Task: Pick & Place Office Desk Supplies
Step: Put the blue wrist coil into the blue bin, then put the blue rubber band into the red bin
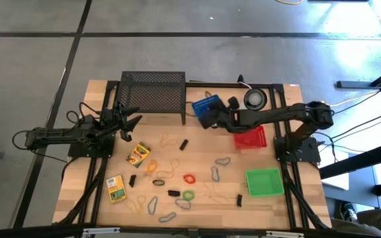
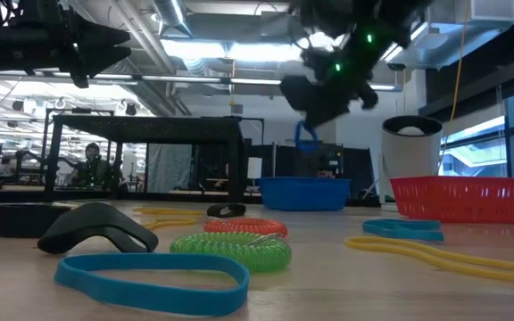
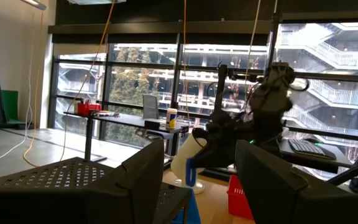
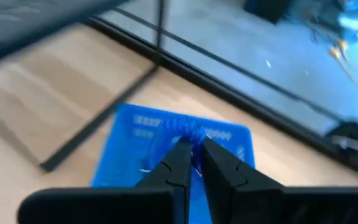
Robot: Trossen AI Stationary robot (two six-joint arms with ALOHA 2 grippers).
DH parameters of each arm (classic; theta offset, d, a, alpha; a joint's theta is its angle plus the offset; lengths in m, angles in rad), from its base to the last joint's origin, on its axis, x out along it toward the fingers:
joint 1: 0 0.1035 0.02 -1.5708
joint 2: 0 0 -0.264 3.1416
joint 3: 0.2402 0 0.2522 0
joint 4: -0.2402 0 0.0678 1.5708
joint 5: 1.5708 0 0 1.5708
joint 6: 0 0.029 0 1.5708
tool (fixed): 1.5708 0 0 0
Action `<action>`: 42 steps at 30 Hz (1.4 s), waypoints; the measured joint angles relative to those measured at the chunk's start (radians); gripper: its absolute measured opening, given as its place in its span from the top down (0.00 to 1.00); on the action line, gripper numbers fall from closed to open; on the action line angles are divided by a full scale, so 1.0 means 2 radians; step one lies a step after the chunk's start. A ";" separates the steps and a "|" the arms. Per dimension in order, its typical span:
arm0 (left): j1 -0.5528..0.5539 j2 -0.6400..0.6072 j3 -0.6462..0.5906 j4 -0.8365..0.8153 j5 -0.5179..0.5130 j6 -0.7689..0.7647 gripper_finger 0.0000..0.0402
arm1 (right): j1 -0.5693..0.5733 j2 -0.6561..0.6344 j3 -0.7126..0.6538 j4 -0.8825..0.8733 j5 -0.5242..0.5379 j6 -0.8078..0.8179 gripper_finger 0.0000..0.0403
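Right gripper hung over the blue basket near the bench's far edge, fingers pinched nearly together on a blue rubber band that dangled above the basket's rim in the low view. Left gripper waited w/ fingers partly open, holding nothing, by the bench's far-left corner beside the black mesh rack.

Rest of the supplies lay across the bench's middle & near side: two crayon boxes, bands in several colours, small black clips. A red basket and a green basket sat toward the right edge.

Risk, as judged: a light, springy loop could cling to one finger on release, or catch the basket's rim and flop outside; letting go too high or off-centre would invite exactly that.
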 joint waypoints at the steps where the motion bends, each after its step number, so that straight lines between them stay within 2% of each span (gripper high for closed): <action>1: 0.000 0.000 0.000 0.000 0.000 0.000 0.52 | -0.008 0.001 -0.014 0.009 -0.003 0.017 0.93; 4: 0.000 0.000 0.000 0.000 0.000 0.000 0.52 | -0.028 0.004 -0.048 0.041 -0.013 0.054 0.93; 10: 0.000 0.000 0.000 0.000 0.000 0.000 0.52 | -0.036 0.015 -0.080 0.113 -0.043 0.054 0.93; 21: 0.000 0.000 0.000 0.000 0.000 0.000 0.52 | -0.035 0.024 -0.084 0.116 -0.051 0.054 0.92; 39: 0.000 0.000 0.000 0.000 0.000 0.000 0.52 | -0.035 0.024 -0.084 0.116 -0.051 0.041 0.60; 42: 0.000 0.000 0.000 0.000 0.000 0.000 0.52 | -0.035 0.019 -0.079 0.115 -0.073 0.039 0.57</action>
